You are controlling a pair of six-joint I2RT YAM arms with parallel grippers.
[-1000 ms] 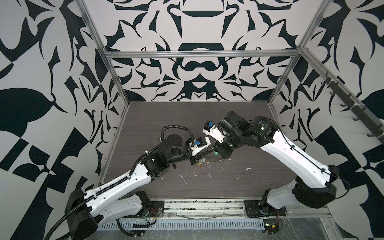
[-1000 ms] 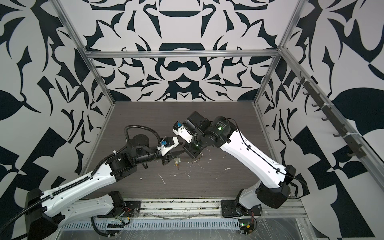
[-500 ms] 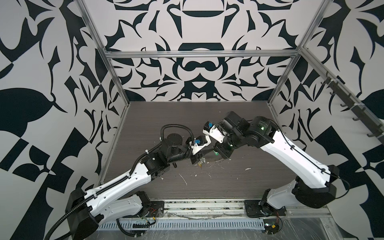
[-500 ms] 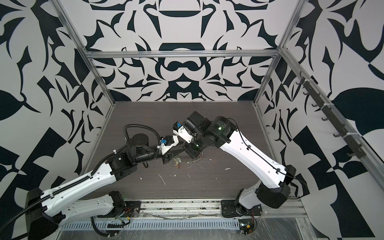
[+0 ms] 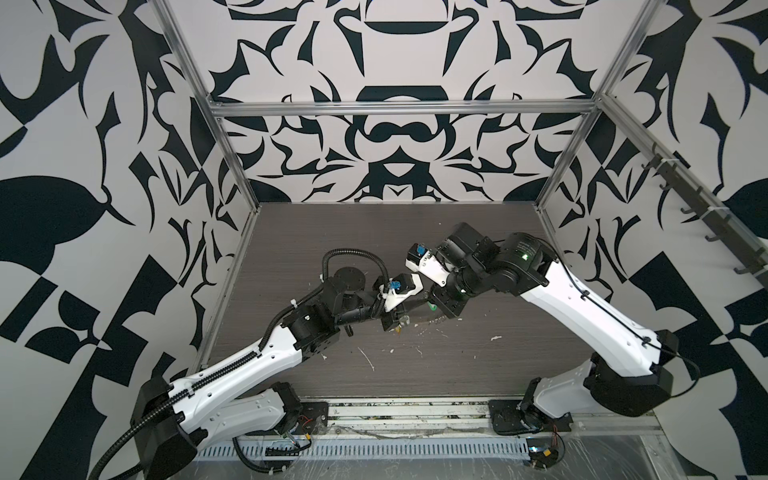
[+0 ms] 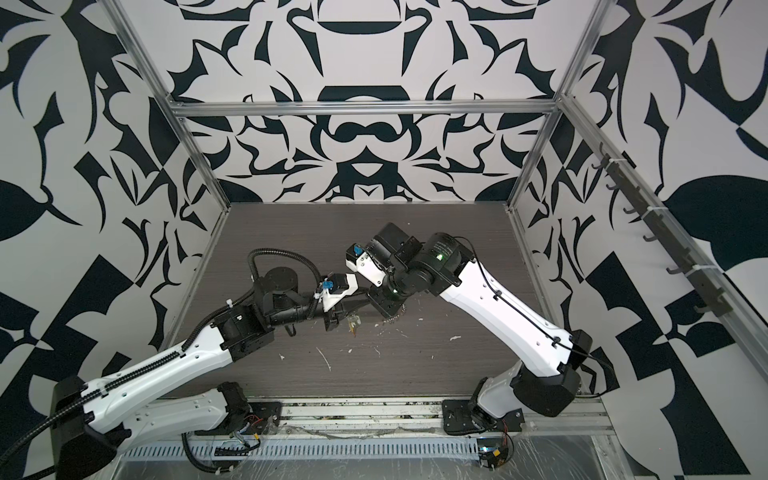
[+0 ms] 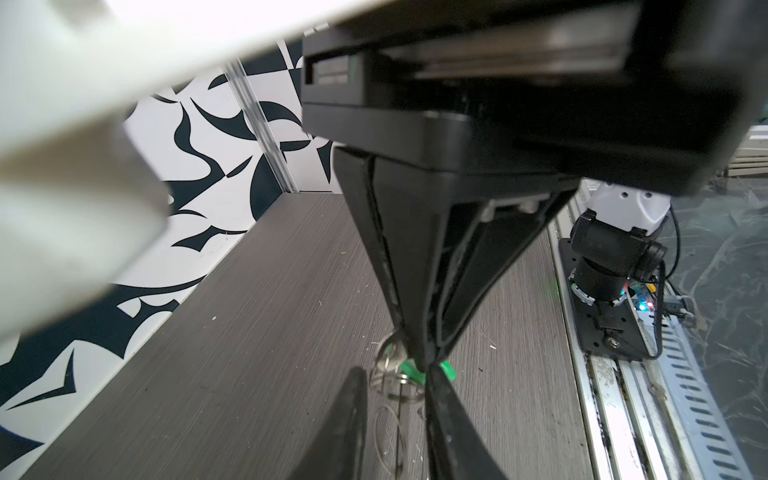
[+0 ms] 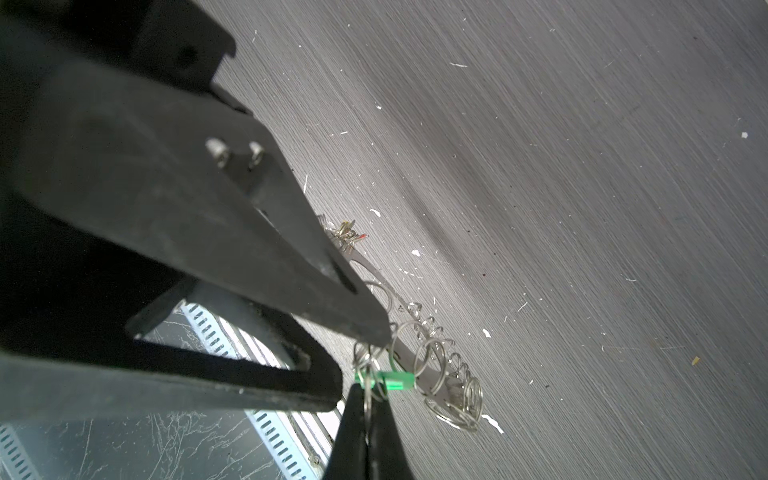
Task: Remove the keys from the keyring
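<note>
left tool (image 8: 368, 419) narrowed onto green tag (image 8: 395, 381) | right tool (image 8: 365, 332) clamps keyring (image 8: 419, 361)

Black-and-white patterned walls (image 5: 386, 54) enclose the cell on three sides; aluminium frame bars (image 5: 399, 109) run across the upper middle; a dark grey wood-grain tabletop (image 5: 374, 232) fills the centre; dark hooks (image 5: 706, 220) line the right edge.

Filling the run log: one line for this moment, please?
right gripper: shut at keyring rim | left gripper: astride green tag loop
</note>
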